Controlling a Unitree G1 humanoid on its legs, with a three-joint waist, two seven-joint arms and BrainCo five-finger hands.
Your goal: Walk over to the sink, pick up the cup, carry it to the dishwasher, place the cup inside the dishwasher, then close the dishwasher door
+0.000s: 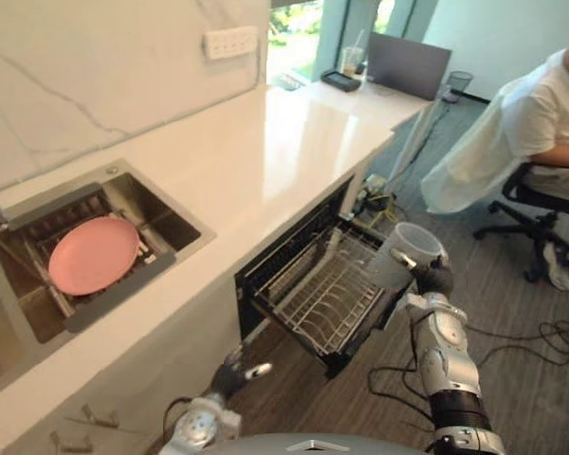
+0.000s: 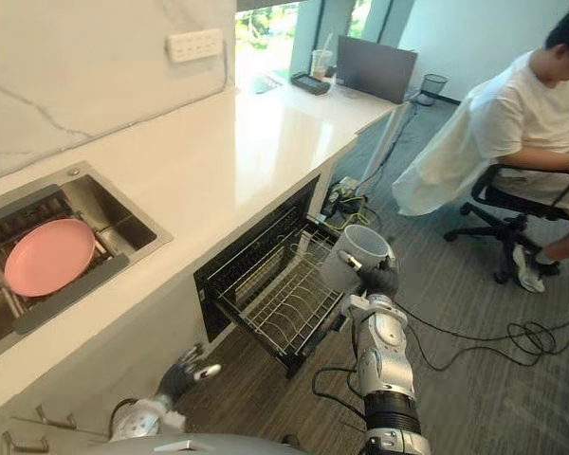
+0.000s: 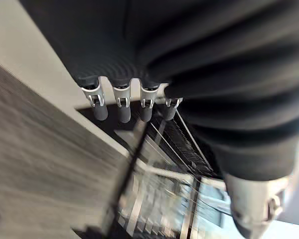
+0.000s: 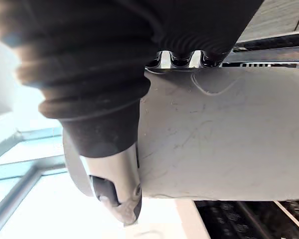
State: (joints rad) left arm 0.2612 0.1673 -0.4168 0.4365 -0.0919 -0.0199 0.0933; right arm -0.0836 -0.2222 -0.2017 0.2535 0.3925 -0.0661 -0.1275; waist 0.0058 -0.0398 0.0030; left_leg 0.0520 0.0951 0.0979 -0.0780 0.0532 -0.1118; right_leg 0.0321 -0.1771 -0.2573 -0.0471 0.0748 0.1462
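Holding the grey cup (image 1: 403, 254) in the air, the right hand (image 1: 434, 277) has its fingers and thumb curled round the cup's wall. The cup hangs tilted, with its mouth turned up and away from the robot, over the outer corner of the wire rack (image 1: 322, 294). The rack is pulled out of the open dishwasher (image 1: 266, 275). The cup is not yet inside, so the step in hand seems to be the placing.

To do it well, the hand should probably bring the cup further in over the middle of the rack. It should lower the cup between the wire prongs until it rests, and let go only then. A release at the corner could let the cup roll off to the floor. The wires give little flat support, so a slow descent is safer. The left hand (image 1: 232, 374) hangs low beside the cabinet front with relaxed fingers and holds nothing. It is the free one for the door afterwards.

The white table (image 1: 256, 161) above the dishwasher is shiny and bare. It runs to the sink (image 1: 161, 213), where a pink plate (image 1: 93, 254) lies on a dark tray. At the far end stands a laptop (image 1: 408, 64), and a person (image 2: 531, 104) sits in an office chair on the grey carpet.
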